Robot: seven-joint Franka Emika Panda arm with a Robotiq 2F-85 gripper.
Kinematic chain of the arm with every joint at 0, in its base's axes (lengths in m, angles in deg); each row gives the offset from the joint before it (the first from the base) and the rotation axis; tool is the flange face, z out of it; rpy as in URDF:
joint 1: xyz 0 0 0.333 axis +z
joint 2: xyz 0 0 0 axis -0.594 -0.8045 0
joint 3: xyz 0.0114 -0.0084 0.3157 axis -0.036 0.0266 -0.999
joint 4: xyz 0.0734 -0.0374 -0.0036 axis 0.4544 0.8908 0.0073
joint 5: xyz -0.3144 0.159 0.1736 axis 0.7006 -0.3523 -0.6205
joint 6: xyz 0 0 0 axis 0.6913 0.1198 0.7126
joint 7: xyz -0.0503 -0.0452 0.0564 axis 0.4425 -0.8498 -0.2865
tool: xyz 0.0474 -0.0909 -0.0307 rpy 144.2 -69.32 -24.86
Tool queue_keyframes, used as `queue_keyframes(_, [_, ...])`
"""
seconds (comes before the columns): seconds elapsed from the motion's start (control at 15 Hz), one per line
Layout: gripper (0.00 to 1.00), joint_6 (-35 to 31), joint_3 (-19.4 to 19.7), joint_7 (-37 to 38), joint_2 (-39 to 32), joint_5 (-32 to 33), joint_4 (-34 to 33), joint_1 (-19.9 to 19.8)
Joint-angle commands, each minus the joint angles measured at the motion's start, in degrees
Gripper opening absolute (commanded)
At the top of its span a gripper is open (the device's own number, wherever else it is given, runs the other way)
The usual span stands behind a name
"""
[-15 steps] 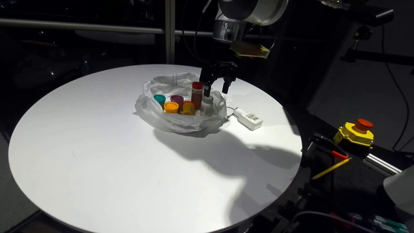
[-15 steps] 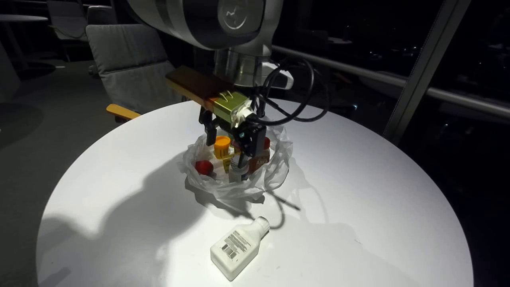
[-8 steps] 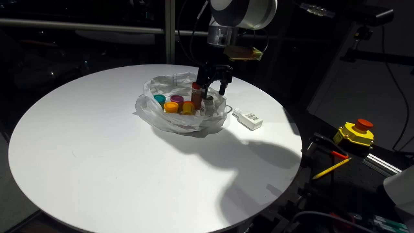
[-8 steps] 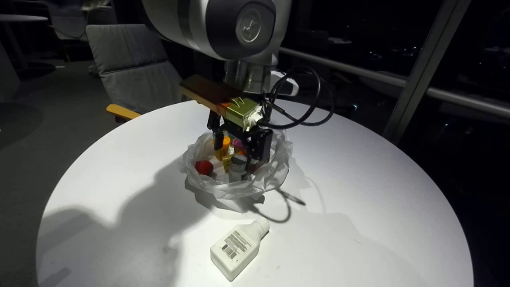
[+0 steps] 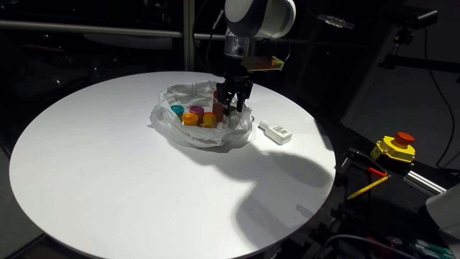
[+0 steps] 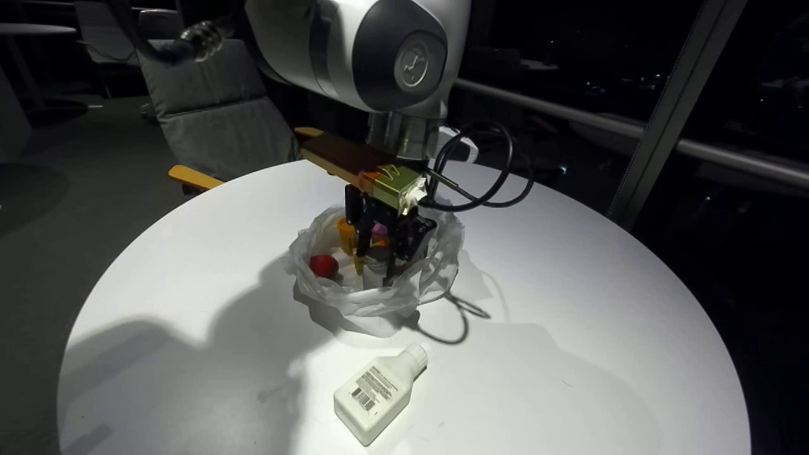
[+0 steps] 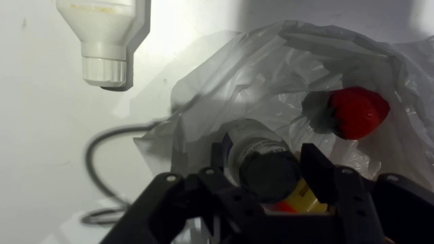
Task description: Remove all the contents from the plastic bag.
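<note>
Straddling the dark-topped bottle (image 7: 261,157) in the plastic bag (image 6: 360,306), the gripper (image 7: 263,152) has its fingers (image 7: 317,173) fairly narrow, with a sliver of gap on one side. Bottle's sitting between them, long axis roughly upright, so imo just squeeze and lift. Can't tell if the other finger touches.
</note>
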Motion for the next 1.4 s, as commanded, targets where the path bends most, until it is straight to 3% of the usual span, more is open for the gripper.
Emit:
queue_keyframes(0.0, [0.31,2.05,0.75,2.48,-2.06,2.18,-3.84,0.29])
queue_keyframes(0.07, [0.22,2.13,0.79,2.66,-1.93,2.32,-3.95,0.29])
queue_keyframes(0.27, [0.20,2.02,0.98,3.22,0.44,2.66,-2.20,0.49])
queue_keyframes(0.67, [0.20,-5.59,-0.63,0.46,17.07,-1.36,14.92,-1.56])
queue_keyframes(0.93, [0.20,-9.31,0.80,-0.47,27.18,-5.71,26.52,-4.11])
queue_keyframes(1.07, [0.20,-11.57,2.06,-0.65,28.67,-8.69,29.79,-5.67])
queue_keyframes(1.33, [0.20,-15.20,6.10,2.55,28.11,-6.08,32.15,-8.06])
